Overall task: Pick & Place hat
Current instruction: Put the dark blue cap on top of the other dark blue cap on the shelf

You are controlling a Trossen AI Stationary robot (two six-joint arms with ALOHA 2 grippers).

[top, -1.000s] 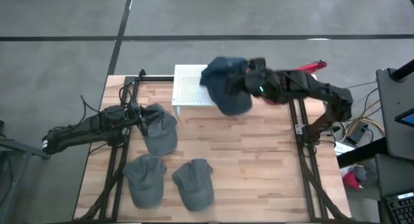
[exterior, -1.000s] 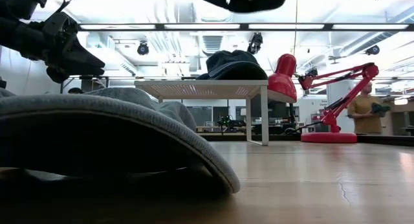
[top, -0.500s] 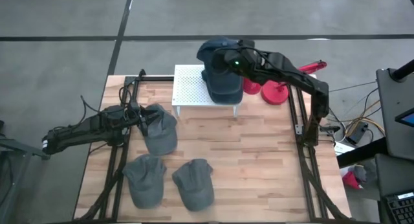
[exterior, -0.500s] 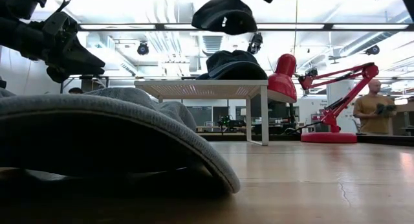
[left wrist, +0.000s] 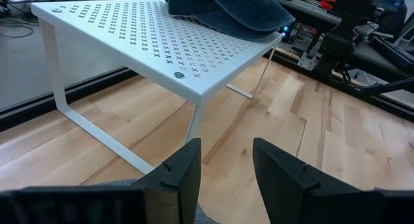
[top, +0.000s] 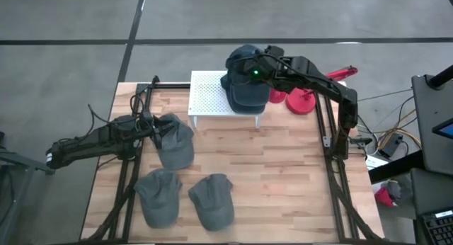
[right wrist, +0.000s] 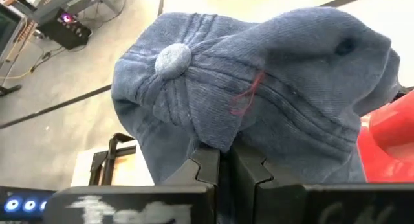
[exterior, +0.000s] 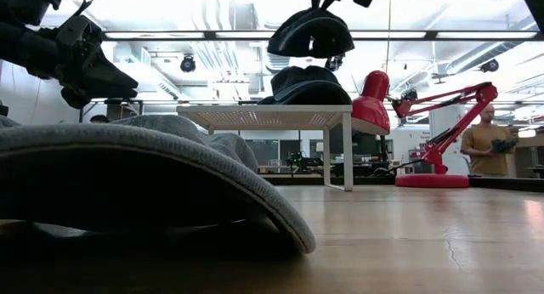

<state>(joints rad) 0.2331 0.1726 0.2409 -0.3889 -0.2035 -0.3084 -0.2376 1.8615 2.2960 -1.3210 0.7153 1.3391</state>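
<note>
The right end effector (top: 256,69) hangs above the far right corner of the white perforated stand (top: 207,96), which sits at the far edge of the worktop (top: 283,174). Its fingers are pinched together on a blue cap (right wrist: 259,101); the right wrist view shows the fabric bunched between them, with the cap's top button turned toward the camera. In the low view this held cap (exterior: 310,32) is in the air, clear of a second dark cap (exterior: 304,85) that lies on the stand's right end. From above the two caps overlap, so they read as one dark shape there.

A red desk lamp (top: 304,100) stands just beside the stand, at the worktop's far right edge.

The left end effector (top: 154,129) is at the left side of the worktop, over the left edge of a grey cap (top: 175,140). In the left wrist view its fingers (left wrist: 184,169) stand apart with nothing between them, facing the stand and the cap that lies on it.

Two more grey caps lie near the front edge: one toward the left (top: 158,197) and one just beside it toward the middle (top: 212,200). A person (exterior: 489,145) stands in the room beyond the worktop.
</note>
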